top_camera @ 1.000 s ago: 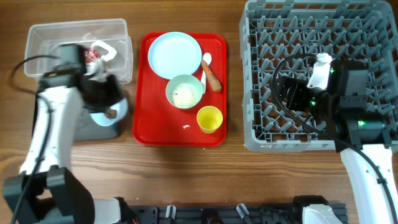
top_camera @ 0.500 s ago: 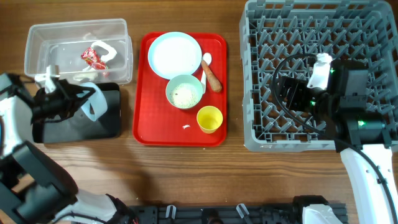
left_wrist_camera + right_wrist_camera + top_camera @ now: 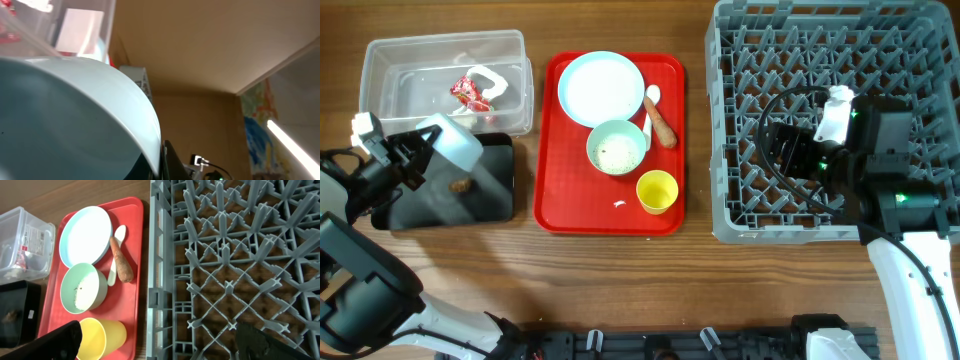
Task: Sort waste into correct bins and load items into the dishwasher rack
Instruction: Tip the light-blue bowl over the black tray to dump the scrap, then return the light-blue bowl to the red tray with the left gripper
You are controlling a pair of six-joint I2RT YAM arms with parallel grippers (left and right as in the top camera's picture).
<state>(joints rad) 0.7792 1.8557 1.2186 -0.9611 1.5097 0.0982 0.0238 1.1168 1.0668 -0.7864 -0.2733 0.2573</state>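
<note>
While L claw [image 3: 412,152] pinches a tilted light-blue round bowl [image 3: 452,143] over shallow black rectangular tray [image 3: 495,200], R claw [image 3: 157,330] hangs spread above grey pegged plastic rack [image 3: 880,40].

No legible text anywhere. Print on the crumpled red-and-white wrapper [image 3: 470,93] in the clear tub [image 3: 440,38], 10 o'clock of the overhead view: too small to read. Wall poster [image 3: 256,131]: colours only, no letters.

White arm links [image 3: 910,268], black joints [image 3: 892,135], looped black cable [image 3: 766,118], green LEDs [image 3: 898,197].
</note>
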